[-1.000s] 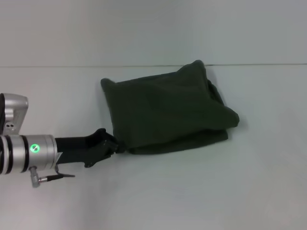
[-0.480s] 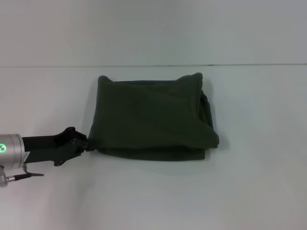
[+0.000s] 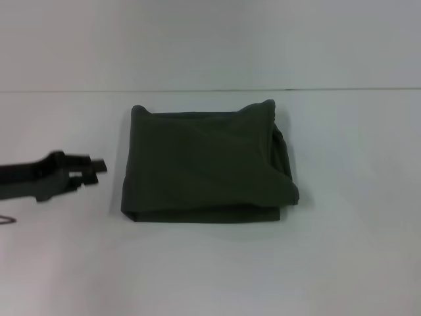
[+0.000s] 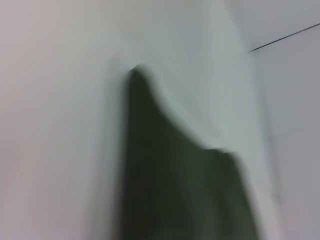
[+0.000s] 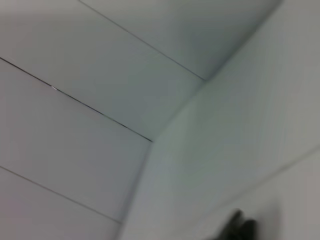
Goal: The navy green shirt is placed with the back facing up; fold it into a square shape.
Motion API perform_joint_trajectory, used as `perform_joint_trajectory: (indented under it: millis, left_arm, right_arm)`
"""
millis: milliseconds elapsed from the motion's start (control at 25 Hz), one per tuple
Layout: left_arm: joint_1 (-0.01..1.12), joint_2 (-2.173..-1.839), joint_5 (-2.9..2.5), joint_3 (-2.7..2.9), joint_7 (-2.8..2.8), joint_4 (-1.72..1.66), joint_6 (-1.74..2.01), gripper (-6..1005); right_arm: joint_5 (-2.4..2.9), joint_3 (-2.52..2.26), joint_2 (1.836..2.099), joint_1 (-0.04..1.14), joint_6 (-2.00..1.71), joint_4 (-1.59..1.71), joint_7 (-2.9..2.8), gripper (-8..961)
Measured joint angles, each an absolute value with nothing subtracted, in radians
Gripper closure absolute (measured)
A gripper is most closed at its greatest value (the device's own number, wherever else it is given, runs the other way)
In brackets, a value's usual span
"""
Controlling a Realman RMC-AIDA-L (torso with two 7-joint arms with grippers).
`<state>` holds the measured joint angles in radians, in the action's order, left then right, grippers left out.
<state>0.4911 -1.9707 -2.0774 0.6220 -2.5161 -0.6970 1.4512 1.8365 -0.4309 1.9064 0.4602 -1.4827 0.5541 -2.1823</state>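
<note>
The navy green shirt (image 3: 204, 161) lies folded into a rough square in the middle of the white table, with a bulging fold along its right side. It also fills the lower part of the left wrist view as the same dark shirt (image 4: 175, 190). My left gripper (image 3: 97, 170) hovers to the left of the shirt, a short gap away from its left edge. Its fingers are only slightly open and hold nothing. The right gripper does not show in the head view.
The white table (image 3: 342, 250) stretches all around the shirt, and its back edge meets the wall (image 3: 210, 39). A small dark blurred shape (image 5: 239, 226) sits at the edge of the right wrist view; what it is cannot be told.
My left gripper let go of the shirt's near left corner and drew back to the left and upward. The shirt settled flat into a squarer shape.
</note>
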Motion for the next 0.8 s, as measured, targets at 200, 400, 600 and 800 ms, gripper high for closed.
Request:
perform_joint_trajectory:
  millis: [200, 400, 600, 800]
  left_arm:
    - [0.508, -1.988, -1.979, 0.56, -2.17, -0.686, 1.586, 720]
    - [0.555, -1.995, -1.991, 0.603, -1.925, -0.692, 1.588, 552]
    - [0.599, -1.985, -1.994, 0.65, -1.865, -0.727, 1.586, 234]
    - [0.597, -2.005, -2.0, 0.763, -1.828, -0.788, 1.574, 103]
  right_arm:
    - [2.018, -0.443, 1.891, 0.468, -1.445, 0.597, -2.148, 9]
    - [2.042, -0.5, 1.908, 0.52, -1.51, 0.655, -1.839, 11]
    - [2.049, -0.593, 1.975, 0.61, -1.545, 0.672, -1.658, 12]
    - [2.062, -0.721, 2.027, 0.627, -1.491, 0.699, -1.639, 13]
